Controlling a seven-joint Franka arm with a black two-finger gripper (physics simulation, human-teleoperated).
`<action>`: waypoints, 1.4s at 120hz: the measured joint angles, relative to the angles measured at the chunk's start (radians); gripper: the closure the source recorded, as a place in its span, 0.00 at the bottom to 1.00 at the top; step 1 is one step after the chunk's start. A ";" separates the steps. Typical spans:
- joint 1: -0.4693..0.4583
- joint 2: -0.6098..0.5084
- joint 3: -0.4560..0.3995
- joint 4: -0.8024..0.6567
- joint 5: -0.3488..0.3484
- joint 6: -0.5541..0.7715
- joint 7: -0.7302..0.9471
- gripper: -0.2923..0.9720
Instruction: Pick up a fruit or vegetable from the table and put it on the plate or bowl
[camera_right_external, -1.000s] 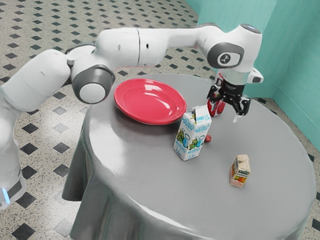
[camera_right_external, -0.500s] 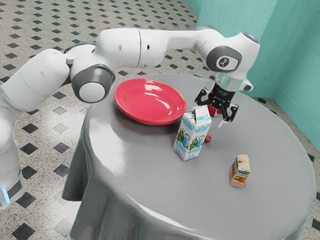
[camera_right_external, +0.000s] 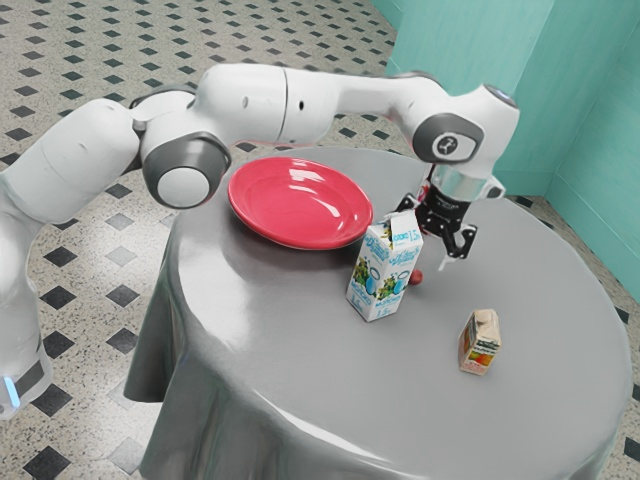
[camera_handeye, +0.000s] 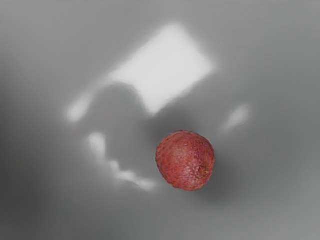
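A small red, rough-skinned fruit (camera_right_external: 416, 277) lies on the grey table, half hidden behind the milk carton (camera_right_external: 385, 270). The same fruit (camera_handeye: 185, 160) shows in the wrist view, lying on the table just under my hand. My gripper (camera_right_external: 430, 254) hangs a little above the fruit, beside the carton's top, open and holding nothing. The red plate (camera_right_external: 262, 205) sits at the table's far side, toward the exterior view's left of the carton, with nothing on it.
A small orange juice carton (camera_right_external: 480, 342) stands toward the exterior view's right, nearer the front. The grey tablecloth (camera_right_external: 300, 350) covers a round table. A teal wall (camera_right_external: 580, 90) rises behind.
My hand has come down and shifted slightly toward the exterior view's left, closer to the milk carton and the fruit. The fruit, cartons and plate have not moved.
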 joint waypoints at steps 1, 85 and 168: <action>0.000 0.000 0.000 -0.002 0.000 0.002 -0.001 0.23; -0.004 0.019 -0.002 -0.044 0.062 0.127 -0.044 0.23; -0.005 0.026 -0.004 -0.128 0.074 0.221 -0.060 0.23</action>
